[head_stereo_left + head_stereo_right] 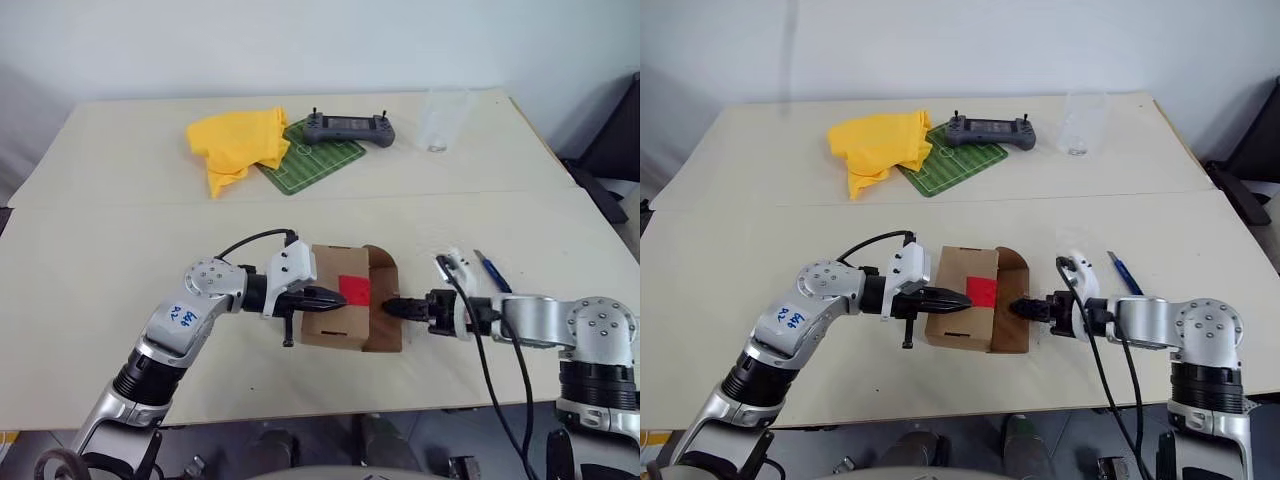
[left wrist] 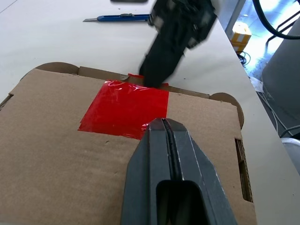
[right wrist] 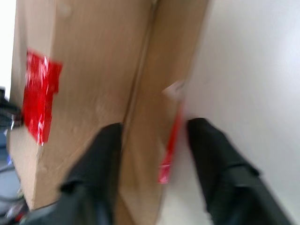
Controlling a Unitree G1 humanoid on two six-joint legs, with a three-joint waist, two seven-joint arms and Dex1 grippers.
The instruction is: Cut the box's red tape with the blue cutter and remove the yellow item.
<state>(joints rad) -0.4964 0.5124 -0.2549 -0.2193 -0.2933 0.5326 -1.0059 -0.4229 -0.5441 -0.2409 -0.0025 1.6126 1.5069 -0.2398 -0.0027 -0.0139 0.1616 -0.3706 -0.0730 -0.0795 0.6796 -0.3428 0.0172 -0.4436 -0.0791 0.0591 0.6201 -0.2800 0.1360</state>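
Cardboard box (image 1: 345, 310), centre frame — left gripper (image 1: 335, 294) pressed closed on its top as brace, right gripper (image 3: 152, 136) parted astride the side flap; blue cutter (image 1: 492, 271) unused at right.

Pale wooden table (image 1: 120, 290), seam across middle; plain light wall (image 1: 300, 40) behind.

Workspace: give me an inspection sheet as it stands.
Surface: table, two pale boards.
Job's things: box centre front, red tape on top; blue cutter lying beside the right arm; yellow item not seen.
Clutter: yellow cloth, green mat, grey controller, clear cup.
End effectors: left end effector shut, over the box; right end effector straddling the box's flap.
Cables: black, on both wrists.
Surroundings: pale wall.
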